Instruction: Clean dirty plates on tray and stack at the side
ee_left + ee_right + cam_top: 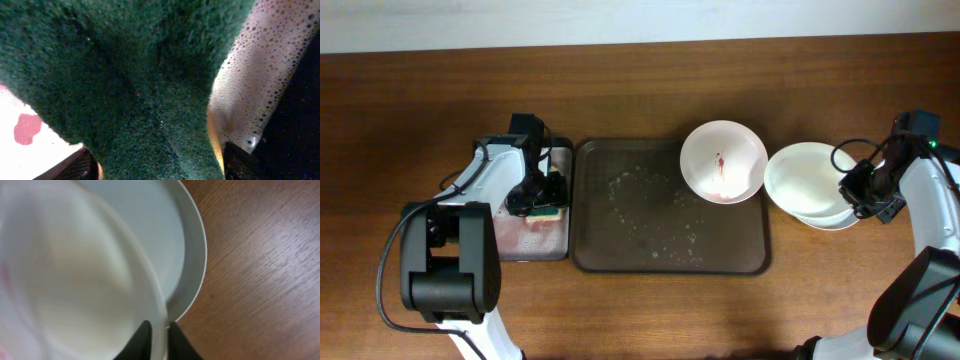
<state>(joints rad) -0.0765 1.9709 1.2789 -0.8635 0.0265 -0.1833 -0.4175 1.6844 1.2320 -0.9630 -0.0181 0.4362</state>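
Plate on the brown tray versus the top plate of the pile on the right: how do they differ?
The tray plate carries a red smear; the top plate shows none from above. The tray plate lies alone on the brown tray; the top plate rests on a pale mint plate on the table. Nothing touches the tray plate; the right gripper pinches the top plate's rim. Both are round, shallow, pale and similar in size.

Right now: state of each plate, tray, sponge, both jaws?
Dark brown rectangular tray: wet, foam-flecked.
Pinkish-white round plate: on that tray, red smear, unwiped.
Pale mint round plate: on wooden table, bottom of stack.
Cream-white round plate: atop mint plate, rim in right jaws.
Green scouring sponge: clamped in left jaws.
Small black tray: soapy inside.
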